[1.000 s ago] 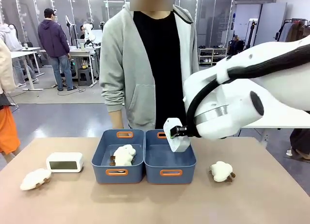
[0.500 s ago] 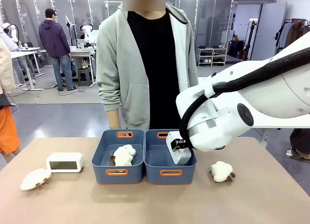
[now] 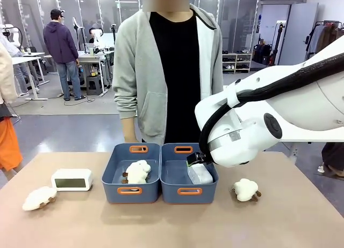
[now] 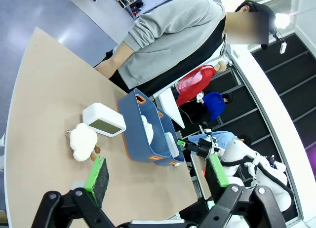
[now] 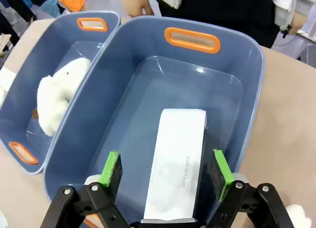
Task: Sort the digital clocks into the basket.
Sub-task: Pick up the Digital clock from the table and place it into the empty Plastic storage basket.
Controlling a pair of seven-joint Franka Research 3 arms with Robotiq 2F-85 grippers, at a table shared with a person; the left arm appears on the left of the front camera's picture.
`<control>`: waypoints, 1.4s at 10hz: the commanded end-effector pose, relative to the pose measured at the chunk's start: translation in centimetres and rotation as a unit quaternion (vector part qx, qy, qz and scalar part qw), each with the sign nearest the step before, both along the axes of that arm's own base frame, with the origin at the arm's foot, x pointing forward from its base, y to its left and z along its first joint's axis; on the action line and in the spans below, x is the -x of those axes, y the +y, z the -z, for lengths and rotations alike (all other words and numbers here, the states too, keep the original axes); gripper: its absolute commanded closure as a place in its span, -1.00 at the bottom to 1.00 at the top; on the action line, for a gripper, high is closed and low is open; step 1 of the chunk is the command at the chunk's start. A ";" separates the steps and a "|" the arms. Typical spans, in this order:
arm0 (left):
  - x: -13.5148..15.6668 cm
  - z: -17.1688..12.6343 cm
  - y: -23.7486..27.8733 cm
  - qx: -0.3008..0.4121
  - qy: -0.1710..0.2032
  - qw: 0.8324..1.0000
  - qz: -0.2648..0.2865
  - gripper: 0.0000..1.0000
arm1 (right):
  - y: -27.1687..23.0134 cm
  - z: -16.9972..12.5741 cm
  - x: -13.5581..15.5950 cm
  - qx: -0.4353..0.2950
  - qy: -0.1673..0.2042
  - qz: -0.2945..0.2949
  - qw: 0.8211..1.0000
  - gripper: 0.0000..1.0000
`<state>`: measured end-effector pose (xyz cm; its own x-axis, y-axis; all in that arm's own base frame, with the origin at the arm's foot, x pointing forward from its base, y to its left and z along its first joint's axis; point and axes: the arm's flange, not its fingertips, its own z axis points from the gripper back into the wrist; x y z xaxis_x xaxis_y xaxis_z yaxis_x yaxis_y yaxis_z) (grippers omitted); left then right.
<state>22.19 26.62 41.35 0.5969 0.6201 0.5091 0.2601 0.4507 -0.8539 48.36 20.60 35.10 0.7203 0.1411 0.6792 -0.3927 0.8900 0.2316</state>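
While right gripper point(image 5: 164, 169) straddles white rounded-rectangular plastic clock point(image 5: 177, 164) lying inside blue-grey rectangular plastic basket point(image 5: 247, 85), jaws apart, clock sits close to one jaw: lift-off could snag it, tip it out. Second white plastic clock with grey-green display point(image 3: 71, 179) well left of basket, unsorted. Left gripper point(image 4: 157, 171) spread wide, empty.

right arm: the white right arm point(image 3: 252, 130) has sunk from above the tubs to just over the right one.
right pincer: the right pincer point(image 5: 165, 174), clamped a second ago, now has its green pads point(image 5: 111, 171) spread wider than its load.
clock: the white rounded-rectangular plastic digital clock point(image 3: 200, 174), earlier held tilted above the rim, now lies inside the right blue-grey rectangular plastic basket with orange-rimmed handle slots point(image 3: 177, 194), on its floor.
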 end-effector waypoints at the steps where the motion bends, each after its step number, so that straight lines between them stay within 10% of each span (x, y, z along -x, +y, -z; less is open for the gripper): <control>1: 0.0 -0.2 0.1 0.005 -0.011 1.000 0.000 -1.00 | -1.2 0.2 1.8 -0.004 0.000 -0.018 1.000 -0.80; 12: 0.0 -0.2 0.1 0.005 -0.011 1.000 0.000 -1.00 | -0.2 0.0 0.3 -0.002 0.002 -0.003 1.000 -0.80; 14: 0.0 -0.2 0.1 0.005 -0.011 1.000 0.000 -1.00 | -3.2 -7.2 4.9 -0.085 0.038 -0.027 0.995 -0.81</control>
